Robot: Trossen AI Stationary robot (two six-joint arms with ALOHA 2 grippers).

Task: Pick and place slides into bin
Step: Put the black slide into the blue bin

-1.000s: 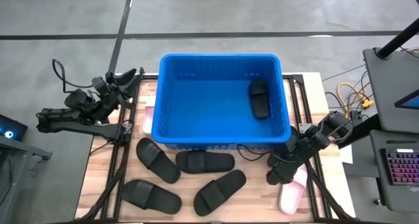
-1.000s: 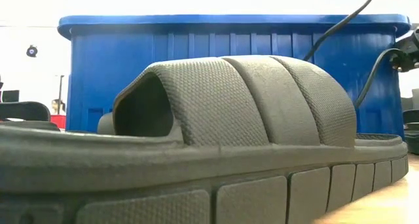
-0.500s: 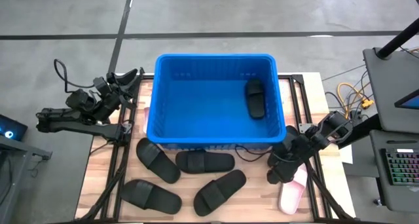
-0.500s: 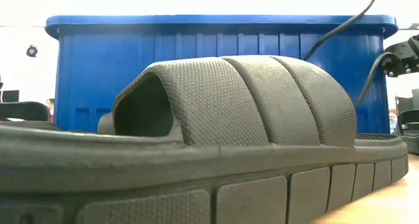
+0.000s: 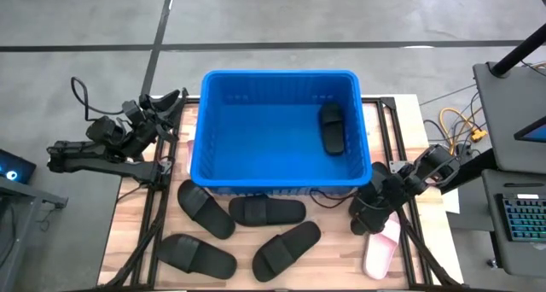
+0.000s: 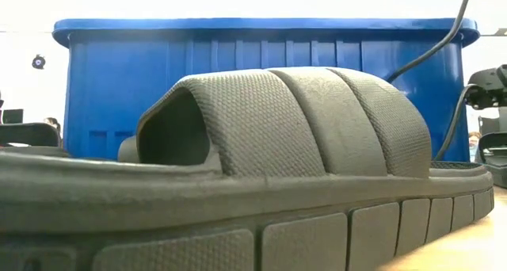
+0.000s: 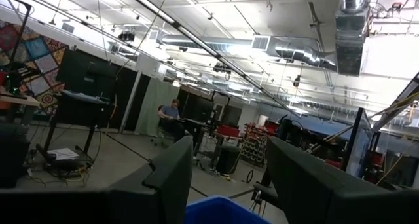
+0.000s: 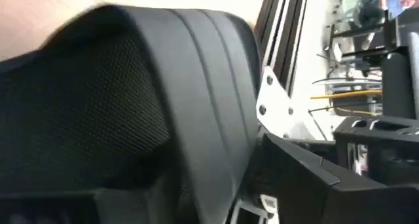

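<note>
The blue bin (image 5: 277, 130) stands at the table's far middle with one black slide (image 5: 333, 128) lying inside at its right. Several black slides lie in front of it on their soles, four of them shown in the high view (image 5: 205, 208) (image 5: 286, 248); the nearest fills the low view (image 6: 261, 144). A light pink slide (image 5: 381, 248) lies at the near right. My right gripper (image 5: 367, 220) is low over the pink slide's far end, and a black ribbed strap (image 8: 131, 99) fills its wrist view. My left gripper (image 7: 226, 178) is open and empty, raised at the table's far left.
Black frame rails (image 5: 401, 155) run along the table's right and left sides. A cable (image 6: 444, 49) hangs in front of the bin's right corner. A laptop and a keyboard (image 5: 520, 215) stand beyond the right edge. Bare wood shows at the near middle edge.
The bin has slid a little toward the table's left edge with the black slide inside it. My right arm has sunk lower beside the bin's near right corner, its gripper staying over the pink slide.
</note>
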